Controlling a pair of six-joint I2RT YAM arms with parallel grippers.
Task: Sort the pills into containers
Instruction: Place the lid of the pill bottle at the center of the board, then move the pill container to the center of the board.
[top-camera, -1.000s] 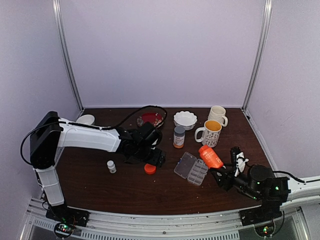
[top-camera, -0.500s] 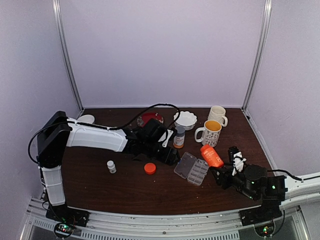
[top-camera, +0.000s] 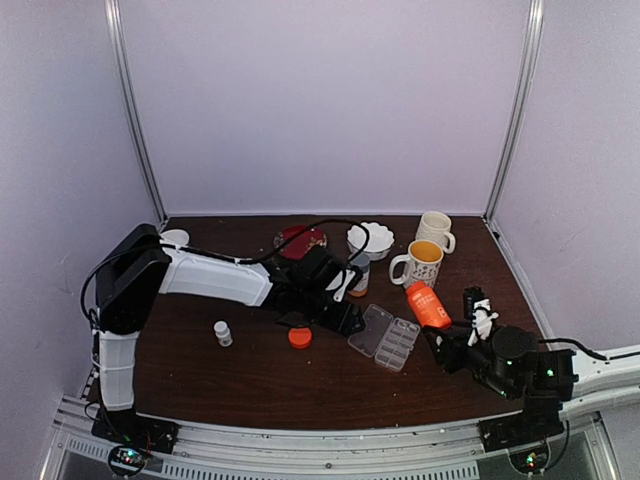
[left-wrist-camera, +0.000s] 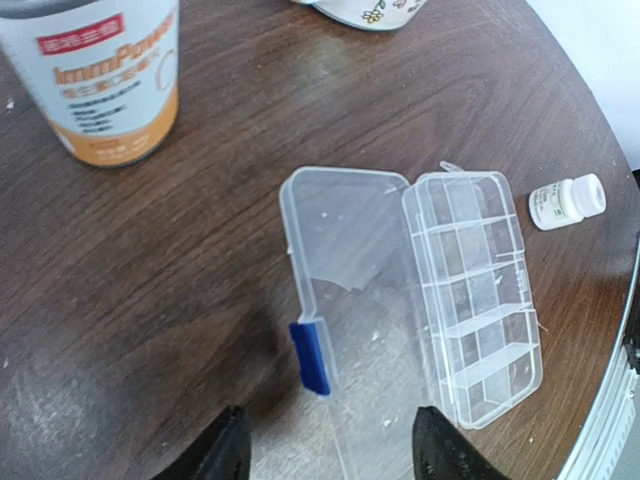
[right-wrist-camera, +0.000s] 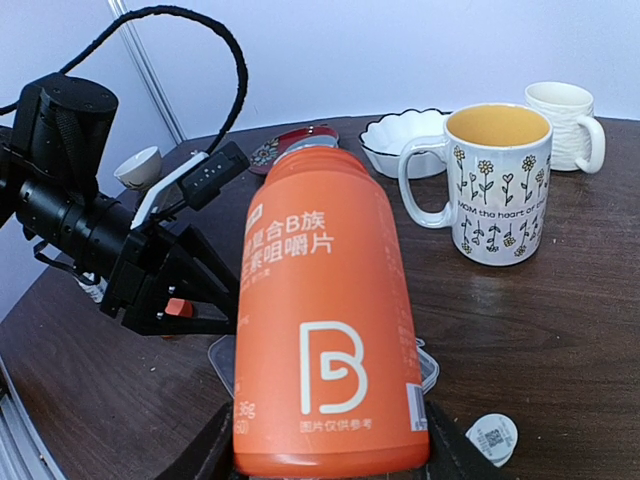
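The clear organiser box (top-camera: 383, 338) lies open on the brown table. In the left wrist view its lid (left-wrist-camera: 350, 300) with a blue latch (left-wrist-camera: 310, 355) lies flat beside the compartments (left-wrist-camera: 480, 290). I can make out no pills in any view. My left gripper (top-camera: 350, 322) is open and empty, just left of the box; its fingertips (left-wrist-camera: 232, 458) straddle the lid's near end. My right gripper (top-camera: 440, 342) is shut on the orange bottle (top-camera: 428, 305), holding it tilted above the table right of the box. The bottle fills the right wrist view (right-wrist-camera: 325, 310).
A grey-capped amber bottle (top-camera: 358, 275) stands behind the left gripper. An orange cap (top-camera: 299, 337) and a small white vial (top-camera: 222, 333) lie to the left. Another small white vial (left-wrist-camera: 567, 200) lies past the box. A floral mug (top-camera: 420, 265), white mug (top-camera: 436, 230), white bowl (top-camera: 370, 238) and red dish (top-camera: 300, 240) stand behind.
My left arm has moved right, from over the orange cap to the organiser box's left edge. My right gripper has shifted the orange bottle slightly right and more upright.
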